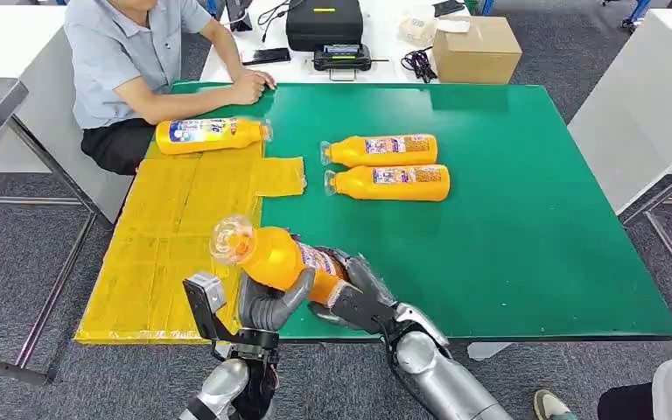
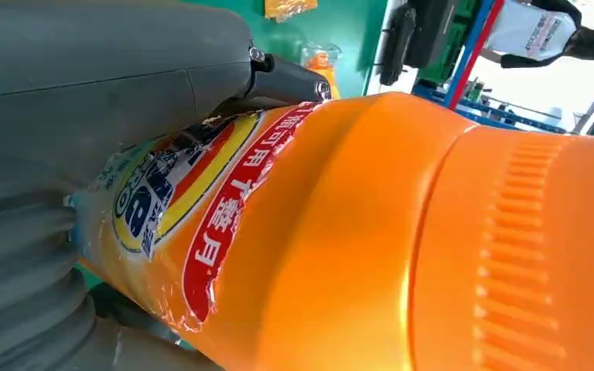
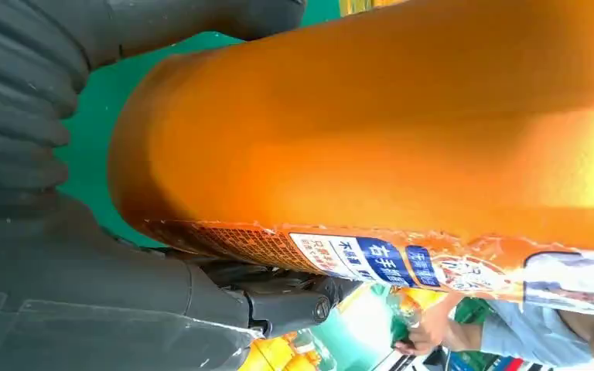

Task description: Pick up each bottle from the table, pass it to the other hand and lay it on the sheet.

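Head view shows the green table (image 1: pixel 525 219) as the biggest thing, with the yellow sheet (image 1: pixel 175 236) covering its left part. A person (image 1: pixel 131 61) sits at the far left corner, one hand resting on the table edge. Behind the table stand a cardboard box (image 1: pixel 477 48) and a black case (image 1: pixel 324 22).

One orange bottle (image 1: pixel 213 135) lies on the sheet at its far end. Two more bottles (image 1: pixel 385 150) (image 1: pixel 392 182) lie side by side on the green surface, just beside each other, caps toward the sheet.

Near the front edge, a fourth bottle (image 1: pixel 276 256) is held above the table by both hands together. The left hand (image 1: pixel 267 302) grips it from below near the neck part, thumb wrapped around it. The right hand (image 1: pixel 359 289) holds the labelled bottom end, fingers closed around the body. The cap points toward the sheet.
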Available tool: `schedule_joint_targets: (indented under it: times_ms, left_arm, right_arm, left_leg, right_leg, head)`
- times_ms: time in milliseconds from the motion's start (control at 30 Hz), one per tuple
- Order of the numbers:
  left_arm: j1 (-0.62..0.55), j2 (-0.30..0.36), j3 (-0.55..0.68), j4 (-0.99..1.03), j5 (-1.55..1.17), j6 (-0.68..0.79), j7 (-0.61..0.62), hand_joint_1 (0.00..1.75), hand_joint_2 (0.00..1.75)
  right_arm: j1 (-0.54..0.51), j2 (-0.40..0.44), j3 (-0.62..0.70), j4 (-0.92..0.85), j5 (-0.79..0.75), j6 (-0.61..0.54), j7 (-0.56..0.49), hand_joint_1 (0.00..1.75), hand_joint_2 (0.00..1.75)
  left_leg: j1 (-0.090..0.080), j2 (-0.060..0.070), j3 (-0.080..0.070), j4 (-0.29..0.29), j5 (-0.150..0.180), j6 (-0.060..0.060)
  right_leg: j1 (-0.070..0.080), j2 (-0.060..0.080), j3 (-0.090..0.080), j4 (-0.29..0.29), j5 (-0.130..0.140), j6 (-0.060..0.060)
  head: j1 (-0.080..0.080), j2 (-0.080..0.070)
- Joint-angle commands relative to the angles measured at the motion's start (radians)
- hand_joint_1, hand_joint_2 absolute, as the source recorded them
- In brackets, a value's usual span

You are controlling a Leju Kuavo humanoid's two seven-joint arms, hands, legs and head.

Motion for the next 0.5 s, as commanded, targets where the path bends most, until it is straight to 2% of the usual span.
schedule_joint_targets:
  times_ms: [33,133,167,200,233,267,300,400,500]
  left_arm:
    - [-0.034,0.024,-0.026,-0.007,0.004,-0.013,0.0,1.75,1.75]
    - [-0.035,0.026,-0.03,-0.007,0.004,-0.016,0.0,1.75,1.75]
    - [-0.036,0.028,-0.033,-0.009,0.01,-0.023,-0.002,1.75,1.75]
    - [-0.036,0.03,-0.035,-0.011,0.016,-0.03,-0.001,1.75,1.75]
    - [-0.037,0.033,-0.039,-0.013,0.02,-0.038,0.002,1.75,1.75]
    - [-0.037,0.034,-0.041,-0.013,0.02,-0.039,0.001,1.75,1.75]
    - [-0.035,0.035,-0.043,-0.014,0.021,-0.039,0.001,1.75,1.75]
    - [-0.032,0.046,-0.051,-0.029,-0.007,-0.029,-0.022,1.75,1.75]
    - [-0.039,0.059,-0.062,-0.031,-0.153,0.086,-0.073,1.75,1.75]
  right_arm:
    - [-0.032,-0.003,0.039,0.07,-0.002,0.01,0.004,1.75,1.75]
    - [-0.033,-0.003,0.037,0.071,-0.007,0.012,0.002,1.75,1.75]
    - [-0.036,-0.002,0.039,0.076,-0.008,0.012,0.002,1.71,1.75]
    - [-0.039,0.0,0.04,0.081,-0.01,0.013,0.002,1.59,1.75]
    - [-0.044,0.003,0.041,0.087,-0.012,0.013,0.002,1.33,1.75]
    - [-0.044,0.005,0.039,0.091,-0.015,0.012,0.001,0.31,1.75]
    - [-0.043,0.008,0.035,0.093,-0.019,0.009,0.0,0.0,1.75]
    - [-0.036,0.01,0.022,0.104,-0.026,0.0,0.009,0.0,1.75]
    - [-0.014,0.002,-0.002,0.106,-0.012,-0.043,0.01,0.0,1.75]
  left_leg:
    - [0.001,0.001,0.002,0.0,-0.001,-0.002]
    - [0.002,0.001,0.003,0.0,-0.002,-0.002]
    - [0.003,0.002,0.005,0.001,-0.003,-0.003]
    - [0.002,0.001,0.003,0.0,-0.001,-0.002]
    - [0.002,0.002,0.005,0.0,-0.002,-0.003]
    - [0.003,0.002,0.005,0.001,-0.003,-0.004]
    - [0.004,0.002,0.006,0.001,-0.004,-0.004]
    - [0.002,0.002,0.004,0.0,-0.002,-0.003]
    - [0.002,0.001,0.004,-0.001,-0.002,-0.003]
  right_leg:
    - [0.001,0.0,0.002,0.0,-0.001,-0.002]
    - [0.002,0.001,0.003,0.0,-0.001,-0.003]
    - [0.003,0.001,0.005,0.0,-0.002,-0.004]
    - [0.002,0.0,0.003,-0.001,-0.001,-0.003]
    - [0.002,0.001,0.005,-0.001,-0.001,-0.004]
    - [0.003,0.001,0.006,0.0,-0.002,-0.005]
    - [0.004,0.001,0.007,0.0,-0.002,-0.005]
    - [0.002,0.001,0.004,0.0,-0.001,-0.003]
    - [0.002,0.001,0.004,-0.001,-0.001,-0.003]
  head:
    - [0.0,0.0]
    - [0.0,0.0]
    - [0.0,0.0]
    - [0.0,0.0]
    - [0.0,0.0]
    - [0.0,0.0]
    - [0.0,0.0]
    - [0.0,0.0]
    - [0.0,0.0]
